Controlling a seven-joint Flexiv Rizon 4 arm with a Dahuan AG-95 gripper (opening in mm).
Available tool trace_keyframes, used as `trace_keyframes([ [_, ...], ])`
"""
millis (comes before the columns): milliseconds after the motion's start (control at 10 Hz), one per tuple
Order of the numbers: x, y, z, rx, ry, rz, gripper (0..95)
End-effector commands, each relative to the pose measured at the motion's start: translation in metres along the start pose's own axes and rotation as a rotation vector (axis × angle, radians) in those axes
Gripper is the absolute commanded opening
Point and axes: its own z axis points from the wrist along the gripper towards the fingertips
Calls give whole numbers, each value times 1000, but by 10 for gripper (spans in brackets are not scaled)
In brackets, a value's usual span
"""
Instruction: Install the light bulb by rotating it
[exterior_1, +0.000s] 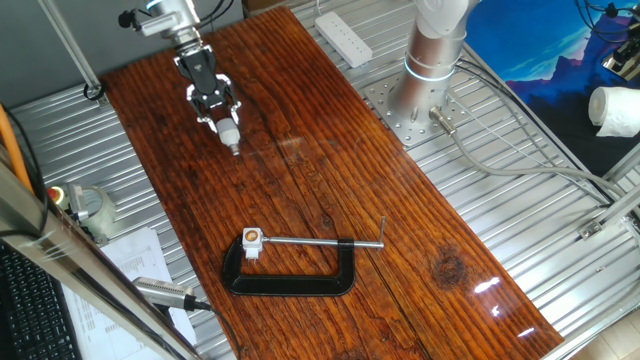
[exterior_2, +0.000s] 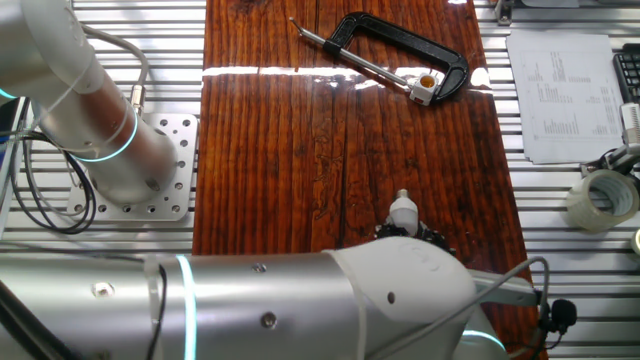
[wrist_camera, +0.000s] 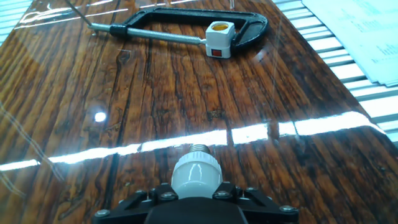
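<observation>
Gripper (exterior_1: 226, 124) jaws are clenched on the light bulb (wrist_camera: 196, 172), held above the wooden table (exterior_1: 300, 150) with threaded base outward, well apart from the socket block (wrist_camera: 219, 38) fixed in the C-clamp (exterior_1: 290, 270).

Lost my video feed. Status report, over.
Gripper jaws shut on light bulb, held above the table. Socket block in C-clamp, well ahead. Path between clear.
</observation>
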Motion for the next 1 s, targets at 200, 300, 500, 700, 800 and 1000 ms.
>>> trace_keyframes([
  [200,-23,3,-15,13,61,95,0],
  [300,-29,3,-16,14,65,109,0],
  [500,-45,1,-21,28,107,160,0],
  [700,-63,-4,-25,43,197,165,0],
  [800,-71,-7,-27,46,217,175,0],
  [1000,-87,-14,-29,51,242,206,0],
])
